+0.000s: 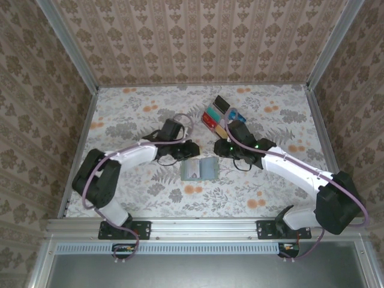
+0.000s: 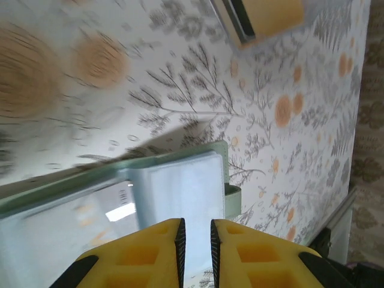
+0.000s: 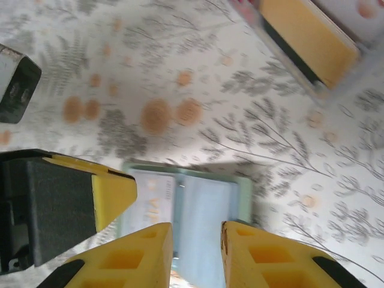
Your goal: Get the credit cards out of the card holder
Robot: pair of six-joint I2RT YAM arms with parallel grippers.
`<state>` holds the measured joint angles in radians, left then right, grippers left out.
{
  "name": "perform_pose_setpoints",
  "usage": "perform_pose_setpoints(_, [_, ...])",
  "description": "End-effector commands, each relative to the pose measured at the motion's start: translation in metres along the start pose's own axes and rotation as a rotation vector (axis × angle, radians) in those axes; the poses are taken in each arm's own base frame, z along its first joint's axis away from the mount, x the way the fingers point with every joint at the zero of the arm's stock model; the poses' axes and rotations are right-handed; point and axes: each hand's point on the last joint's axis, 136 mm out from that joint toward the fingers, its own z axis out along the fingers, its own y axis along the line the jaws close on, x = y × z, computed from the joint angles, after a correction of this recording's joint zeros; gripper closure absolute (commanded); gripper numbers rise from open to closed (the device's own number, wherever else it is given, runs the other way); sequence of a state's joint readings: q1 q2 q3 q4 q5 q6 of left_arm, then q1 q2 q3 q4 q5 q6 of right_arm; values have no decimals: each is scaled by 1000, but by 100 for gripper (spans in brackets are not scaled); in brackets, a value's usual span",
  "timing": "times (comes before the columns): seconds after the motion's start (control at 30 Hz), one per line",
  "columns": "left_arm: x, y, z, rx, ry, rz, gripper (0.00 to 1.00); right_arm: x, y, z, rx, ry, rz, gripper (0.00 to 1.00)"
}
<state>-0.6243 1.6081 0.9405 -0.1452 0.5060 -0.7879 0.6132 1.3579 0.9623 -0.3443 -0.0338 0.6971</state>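
The card holder [image 1: 200, 170] lies open like a small book in the middle of the surface [image 1: 132, 114], a little nearer to the near edge. Its outer rim is sage grey-green and looks soft. The inner pockets are paler blue-grey, smooth and somewhat shiny, and a small tab sticks out at one side. A whitish card [image 3: 150, 201] with dark print sits in one pocket.

The other credit cards [image 1: 220, 116] lie together in a loose group toward the far edge, slightly right of the middle, well apart from the holder. They are thin, flat rectangles in black, teal, red and blue. A tan-orange card [image 3: 306, 39] lies at the side of the group nearest the holder.

The left tool [image 2: 196, 240] hangs just over the holder. Its yellow fingers [image 2: 159, 255] are almost together, with a thin slit between them and nothing clamped in it. The right tool [image 3: 197, 252] is also above the holder. Its fingers [image 3: 264, 258] stand apart and hold nothing.

The surface is white, with a print of grey fern leaves and orange flowers. Walls [image 1: 198, 36] of beige patterned wallpaper close it on three sides, with pale metal rails [image 1: 69, 45] in the corners.
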Motion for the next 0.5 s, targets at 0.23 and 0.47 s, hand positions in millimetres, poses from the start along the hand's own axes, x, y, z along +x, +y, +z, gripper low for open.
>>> perform_pose_setpoints(0.23, [26,52,-26,-112,15,-96,80,50,56,55,-143,268,-13,73])
perform_pose_setpoints(0.47, [41,49,-9,-131,85,-79,80,78,40,90,-93,376,59,74])
